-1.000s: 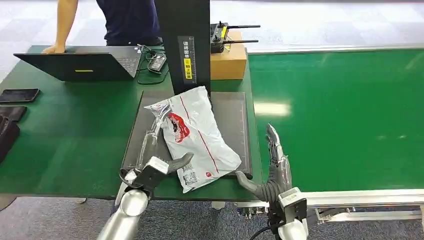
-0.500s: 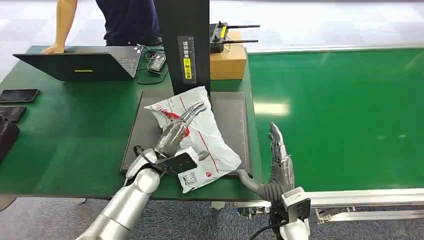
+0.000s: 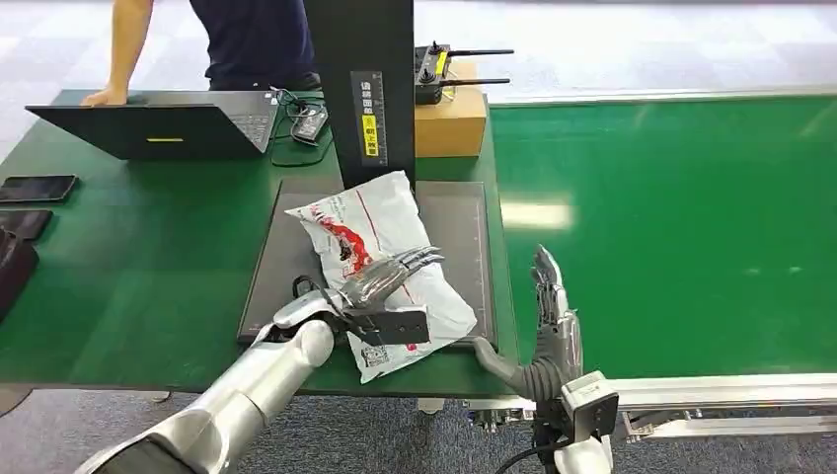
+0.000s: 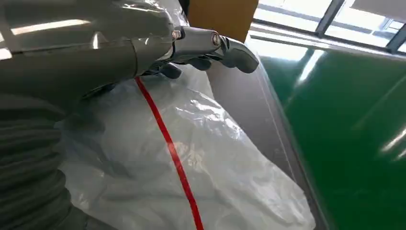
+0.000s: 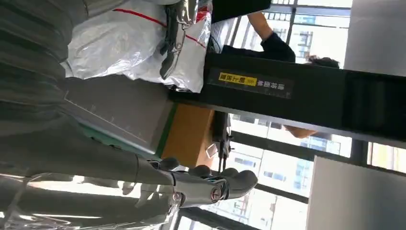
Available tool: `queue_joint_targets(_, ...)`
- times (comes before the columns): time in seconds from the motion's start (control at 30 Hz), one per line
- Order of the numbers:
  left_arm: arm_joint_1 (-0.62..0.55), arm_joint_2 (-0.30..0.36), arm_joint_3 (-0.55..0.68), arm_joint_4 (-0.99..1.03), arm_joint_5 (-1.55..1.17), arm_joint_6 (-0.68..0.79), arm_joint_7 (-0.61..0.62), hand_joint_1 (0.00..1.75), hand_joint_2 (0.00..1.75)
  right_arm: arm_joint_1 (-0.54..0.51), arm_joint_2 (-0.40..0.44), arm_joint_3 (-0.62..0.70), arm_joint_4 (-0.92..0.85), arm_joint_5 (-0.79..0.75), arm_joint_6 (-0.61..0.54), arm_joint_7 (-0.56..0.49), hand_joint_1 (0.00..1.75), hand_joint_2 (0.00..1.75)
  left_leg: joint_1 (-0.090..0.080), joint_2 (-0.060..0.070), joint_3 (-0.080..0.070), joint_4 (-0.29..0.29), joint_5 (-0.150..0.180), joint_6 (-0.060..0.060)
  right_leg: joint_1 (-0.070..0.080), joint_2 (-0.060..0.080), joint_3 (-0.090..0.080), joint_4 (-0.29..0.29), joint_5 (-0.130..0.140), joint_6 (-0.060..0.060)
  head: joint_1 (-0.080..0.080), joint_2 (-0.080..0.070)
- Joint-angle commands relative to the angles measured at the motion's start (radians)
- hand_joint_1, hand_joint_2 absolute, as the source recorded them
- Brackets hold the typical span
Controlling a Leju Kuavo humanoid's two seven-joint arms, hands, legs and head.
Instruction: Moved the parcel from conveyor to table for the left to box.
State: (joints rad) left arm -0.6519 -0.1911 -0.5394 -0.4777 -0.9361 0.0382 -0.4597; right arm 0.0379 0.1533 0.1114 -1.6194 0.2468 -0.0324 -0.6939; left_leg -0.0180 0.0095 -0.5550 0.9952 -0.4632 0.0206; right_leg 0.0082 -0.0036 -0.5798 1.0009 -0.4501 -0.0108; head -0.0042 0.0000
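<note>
The crinkled white plastic parcel with a red stripe [image 3: 390, 262] looks glossy and wrinkled. It lies on a matt dark grey mat [image 3: 456, 237]. The green conveyor belt [image 3: 671, 227] is smooth, faintly shiny. The brown cardboard box [image 3: 451, 123] is dull.

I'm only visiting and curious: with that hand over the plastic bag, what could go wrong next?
The white plastic mailer with red stripes looks slick and crinkled, so the left hand lying over it might slide off. Its lower corner overhangs the dark grey mat near the table's edge, so a push could send it off.
</note>
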Motion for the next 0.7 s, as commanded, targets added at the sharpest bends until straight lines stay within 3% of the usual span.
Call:
queue_joint_targets(0.03,-0.047,0.006,-0.068,0.165,-0.005,-0.005,0.074,0.0,1.75,0.029,-0.023,-0.006,0.032,0.017,-0.021,-0.001,0.0,1.75,0.001,-0.002,0.002,-0.002,0.001,-0.003,0.0,0.0,0.003,-0.002,0.001,0.002,0.0,0.0)
queue_joint_targets(0.3,-0.038,0.018,-0.071,0.167,-0.012,0.027,0.097,0.0,1.75,0.033,-0.022,-0.006,0.03,0.023,-0.015,-0.004,0.0,1.75,0.001,0.0,0.002,-0.001,0.0,-0.002,0.0,0.001,0.003,-0.002,0.001,0.001,0.0,0.0)
queue_joint_targets(0.33,-0.035,0.022,-0.068,0.167,-0.009,0.034,0.097,1.69,1.75,0.028,-0.022,-0.005,0.034,0.024,-0.012,-0.004,0.0,1.75,0.001,0.0,0.003,-0.003,0.001,-0.003,0.0,0.001,0.003,-0.003,0.001,0.002,0.0,0.0)
queue_joint_targets(0.6,-0.038,0.06,-0.088,0.1,-0.048,0.215,0.059,1.75,1.75,-0.001,-0.038,0.009,0.082,0.021,0.0,0.002,0.0,1.75,0.001,0.001,0.002,-0.001,0.001,-0.003,0.001,0.002,0.002,-0.002,0.002,0.001,0.0,0.0)
queue_joint_targets(0.7,-0.032,0.06,-0.089,0.098,-0.049,0.219,0.06,1.75,1.75,0.0,-0.038,0.009,0.085,0.018,0.0,0.0,0.0,1.75,0.001,0.001,0.002,-0.002,0.001,-0.003,0.001,0.002,0.003,-0.002,0.002,0.0,0.0,0.0)
